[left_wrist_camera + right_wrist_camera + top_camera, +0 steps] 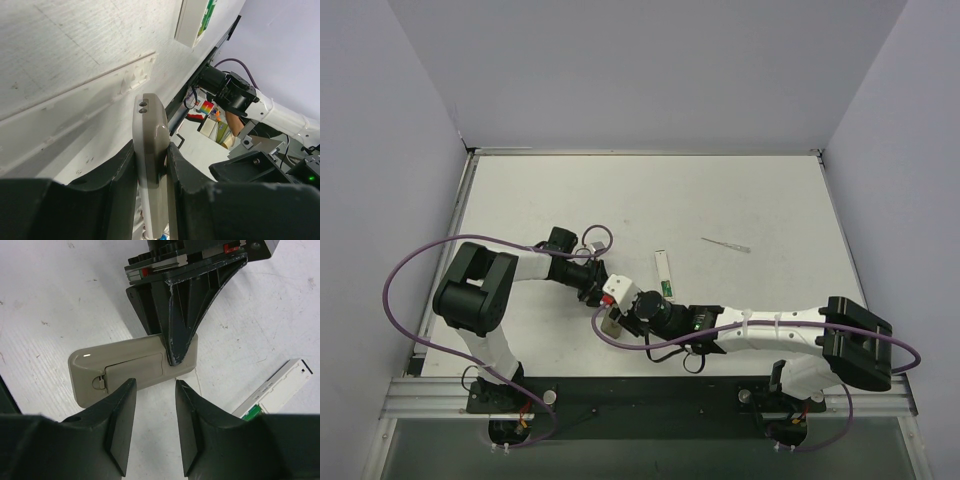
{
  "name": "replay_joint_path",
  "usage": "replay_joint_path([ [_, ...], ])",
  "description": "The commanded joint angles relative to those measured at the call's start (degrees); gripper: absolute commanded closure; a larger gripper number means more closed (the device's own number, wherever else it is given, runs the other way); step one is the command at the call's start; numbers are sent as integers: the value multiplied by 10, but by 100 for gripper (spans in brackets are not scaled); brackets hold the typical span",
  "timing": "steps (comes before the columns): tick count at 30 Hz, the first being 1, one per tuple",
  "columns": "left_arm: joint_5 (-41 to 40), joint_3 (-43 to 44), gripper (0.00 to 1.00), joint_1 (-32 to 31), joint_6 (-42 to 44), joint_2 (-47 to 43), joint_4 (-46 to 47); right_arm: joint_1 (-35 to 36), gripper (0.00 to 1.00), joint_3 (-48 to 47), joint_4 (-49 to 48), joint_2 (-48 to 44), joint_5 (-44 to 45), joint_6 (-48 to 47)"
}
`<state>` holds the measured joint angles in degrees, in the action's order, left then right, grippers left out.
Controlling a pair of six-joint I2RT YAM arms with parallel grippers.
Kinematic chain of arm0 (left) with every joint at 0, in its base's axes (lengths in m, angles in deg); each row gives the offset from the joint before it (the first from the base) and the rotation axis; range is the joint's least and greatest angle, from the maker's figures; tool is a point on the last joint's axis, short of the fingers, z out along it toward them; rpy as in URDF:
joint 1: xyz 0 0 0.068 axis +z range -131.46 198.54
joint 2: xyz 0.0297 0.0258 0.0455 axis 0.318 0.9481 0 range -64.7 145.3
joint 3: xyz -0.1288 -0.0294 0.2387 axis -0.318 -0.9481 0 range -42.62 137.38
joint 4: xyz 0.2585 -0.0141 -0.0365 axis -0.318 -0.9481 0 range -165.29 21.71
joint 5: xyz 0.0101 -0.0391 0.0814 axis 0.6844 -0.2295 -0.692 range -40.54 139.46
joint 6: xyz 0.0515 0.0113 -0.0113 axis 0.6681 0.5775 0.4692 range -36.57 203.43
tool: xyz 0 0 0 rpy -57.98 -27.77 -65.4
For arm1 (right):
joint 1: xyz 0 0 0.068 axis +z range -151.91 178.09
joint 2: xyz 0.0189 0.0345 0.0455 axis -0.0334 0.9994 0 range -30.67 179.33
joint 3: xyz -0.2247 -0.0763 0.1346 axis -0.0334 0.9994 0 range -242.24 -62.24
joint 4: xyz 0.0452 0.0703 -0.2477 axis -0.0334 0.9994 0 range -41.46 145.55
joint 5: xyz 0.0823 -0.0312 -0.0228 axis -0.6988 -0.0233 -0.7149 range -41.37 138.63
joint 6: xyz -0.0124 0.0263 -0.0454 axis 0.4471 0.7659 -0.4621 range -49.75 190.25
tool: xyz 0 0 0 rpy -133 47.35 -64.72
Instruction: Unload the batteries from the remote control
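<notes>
1 remote (150, 125) clamped in L gripper (150, 152) | R gripper (154, 386) part-open, empty

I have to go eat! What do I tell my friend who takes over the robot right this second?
The left gripper is shut on the remote control.
The right gripper is open and holds nothing; its fingers face the battery cover.
The batteries are not in sight, and the cover looks still closed on the remote.
Done: the remote is gripped and held steady.
Left: open the cover and take the batteries out.
The white strip on the table may be part of the job.
</notes>
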<state>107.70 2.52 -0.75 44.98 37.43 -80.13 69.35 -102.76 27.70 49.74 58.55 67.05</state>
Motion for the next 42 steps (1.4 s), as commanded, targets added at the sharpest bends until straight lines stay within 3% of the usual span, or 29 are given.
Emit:
replay_joint_path([
  [1,-8,25,100,7,17,-11,-27,1,66,0,-25,-16,-6,-3],
  [7,-15,28,100,7,23,-11,-36,0,57,-8,-17,-17,-71,6],
  [23,-15,30,100,7,27,-11,-40,-1,56,-29,-17,28,-72,7],
  [42,-26,28,100,14,27,-11,-49,29,66,-5,-36,34,102,-7],
])
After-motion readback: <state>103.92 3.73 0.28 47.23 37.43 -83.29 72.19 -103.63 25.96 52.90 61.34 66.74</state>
